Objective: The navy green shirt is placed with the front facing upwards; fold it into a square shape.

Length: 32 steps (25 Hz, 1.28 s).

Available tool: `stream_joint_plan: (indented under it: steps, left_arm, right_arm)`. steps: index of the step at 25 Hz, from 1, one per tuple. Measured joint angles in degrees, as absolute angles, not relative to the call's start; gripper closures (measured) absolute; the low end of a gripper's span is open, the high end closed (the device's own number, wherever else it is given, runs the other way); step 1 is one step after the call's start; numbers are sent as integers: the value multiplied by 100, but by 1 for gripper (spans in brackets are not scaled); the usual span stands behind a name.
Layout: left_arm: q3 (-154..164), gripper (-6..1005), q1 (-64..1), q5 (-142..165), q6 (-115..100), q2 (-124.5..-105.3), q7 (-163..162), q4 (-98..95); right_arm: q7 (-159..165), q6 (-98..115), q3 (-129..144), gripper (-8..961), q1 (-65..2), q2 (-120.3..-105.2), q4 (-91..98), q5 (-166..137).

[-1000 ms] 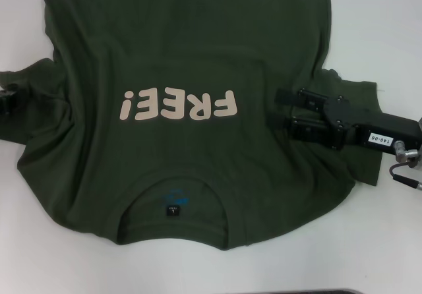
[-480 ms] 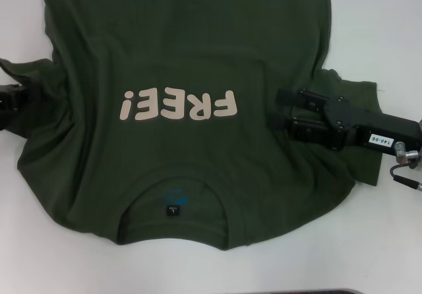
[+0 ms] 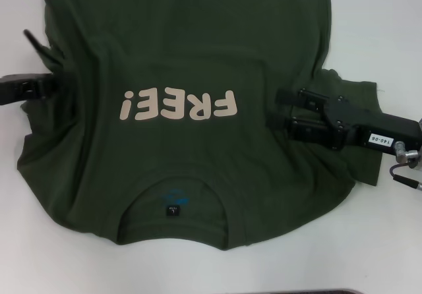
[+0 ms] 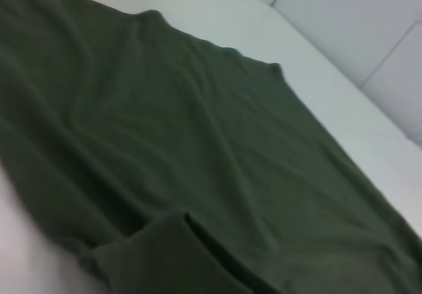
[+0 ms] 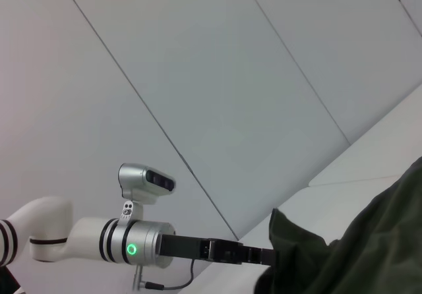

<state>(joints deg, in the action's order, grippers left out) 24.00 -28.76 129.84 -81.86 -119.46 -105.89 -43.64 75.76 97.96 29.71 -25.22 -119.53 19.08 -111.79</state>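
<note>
The left gripper (image 3: 56,80) reaches in level from the bench's left edge, fingers pinched on cloth. The right gripper (image 3: 280,109) lies level from the right edge, fingers parted.

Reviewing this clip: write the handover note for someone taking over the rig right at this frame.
Left tool: at the shirt's left edge, gripping the left sleeve fabric, which is pulled up in a ridge; the right wrist view shows the cloth bunched at its tip.
Right tool: open, fingers apart, low over the shirt's right side beside the "FREE!" print; holds nothing.
Shirt: spread on the white table, print up, collar with the neck tag nearest the robot, right sleeve lying out flat.
Done: no completed fold visible.
Left: fold both sleeves and sides inward, then fold lengthwise into a square.
</note>
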Motion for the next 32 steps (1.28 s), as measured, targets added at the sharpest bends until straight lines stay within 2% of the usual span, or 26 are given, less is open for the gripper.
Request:
stream_joint_plan:
  steps: [15, 32]
  left_arm:
    - [2804, 1001, -3261, 12982, -8243, -12252, -11149, -4294]
    - [2762, 999, -3466, 12778, -7684, -12319, -11445, -3628]
  right_arm:
    - [7576, 9773, 2971, 69, -2540, -11953, 1907, -11179]
    - [7576, 9759, 2975, 70, -2561, -11953, 1892, -11179]
